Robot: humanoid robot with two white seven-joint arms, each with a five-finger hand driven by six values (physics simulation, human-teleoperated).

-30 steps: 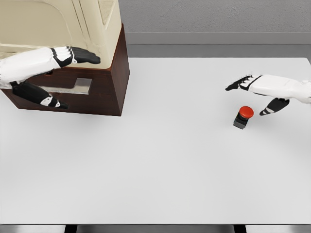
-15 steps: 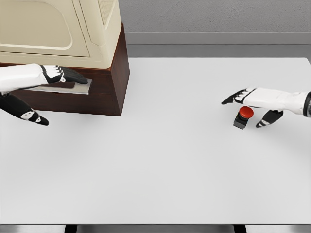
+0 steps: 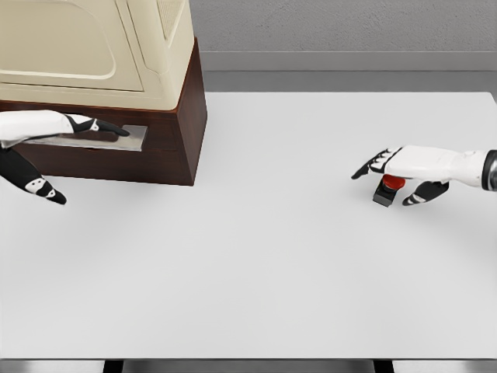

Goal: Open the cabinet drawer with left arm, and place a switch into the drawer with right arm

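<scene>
The left hand [image 3: 58, 148] reaches in from the left edge, fingers [image 3: 109, 128] extended flat along the drawer's metal handle [image 3: 116, 140], thumb [image 3: 39, 186] hanging apart below, gripping nothing. The drawer [image 3: 167, 144] sits in the brown cabinet [image 3: 190, 101] on the table [image 3: 256, 256]. Far right, the right hand [image 3: 404, 175] hovers spread over the red switch [image 3: 388, 189], fingers unclosed.

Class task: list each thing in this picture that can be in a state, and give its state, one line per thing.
cabinet drawer: shut, front flush with the cabinet.
drawer handle: left hand hovers by it, fingers extended.
switch: upright on the table, not lifted.
right hand: open, over the switch.
</scene>
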